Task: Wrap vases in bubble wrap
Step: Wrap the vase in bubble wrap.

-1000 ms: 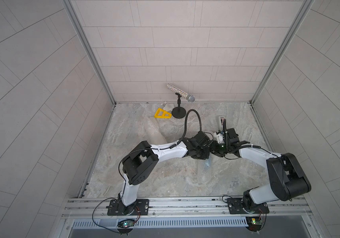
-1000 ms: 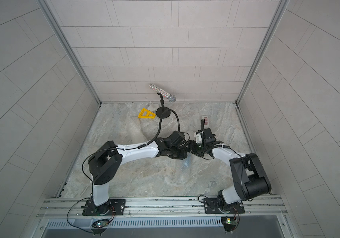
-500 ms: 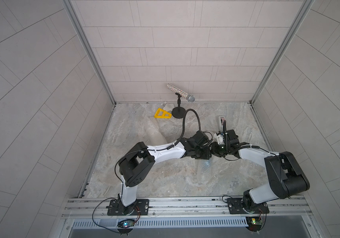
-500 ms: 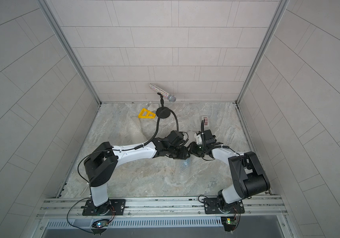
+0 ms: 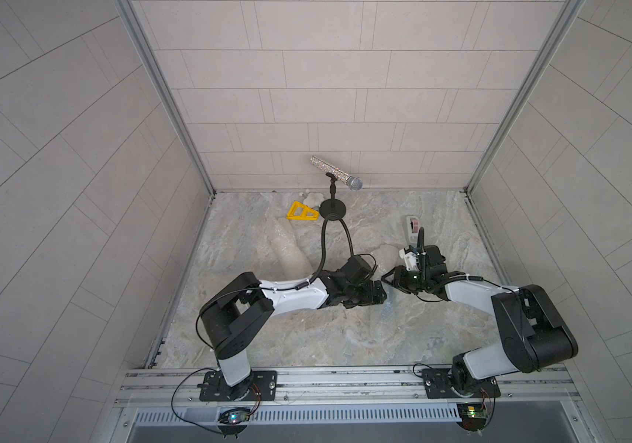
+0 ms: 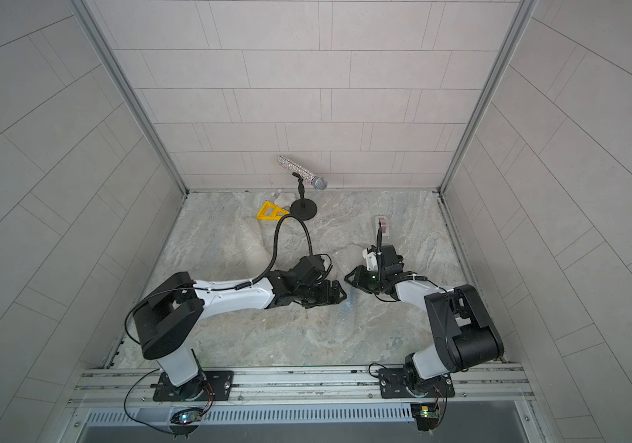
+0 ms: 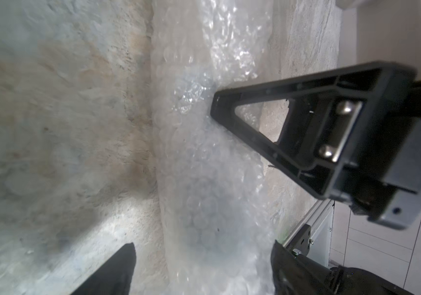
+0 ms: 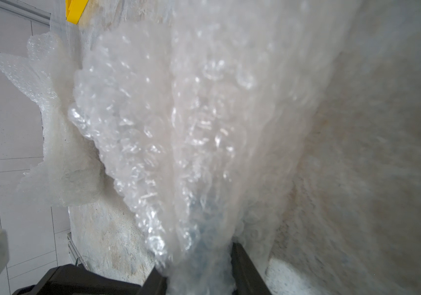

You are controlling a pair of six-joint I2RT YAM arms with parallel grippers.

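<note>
**Top views:** Two arms meet at mid-table over one crumpled bubble wrap [image 5: 381, 314] sheet. A second, pale wrapped roll [image 5: 287, 253], probably a vase, lies beyond the left arm. One microphone [image 5: 335, 173] and one tape dispenser [image 5: 412, 226] stand well apart.

**Left wrist:** The left gripper [image 7: 201, 245] gapes wide astride the wrap and holds nothing.

**Right wrist:** The right gripper [image 8: 196, 265] pinches the gathered wrap, likely to keep the fold closed. A bluish tint inside suggests the blue vase [image 8: 204, 229].
</note>
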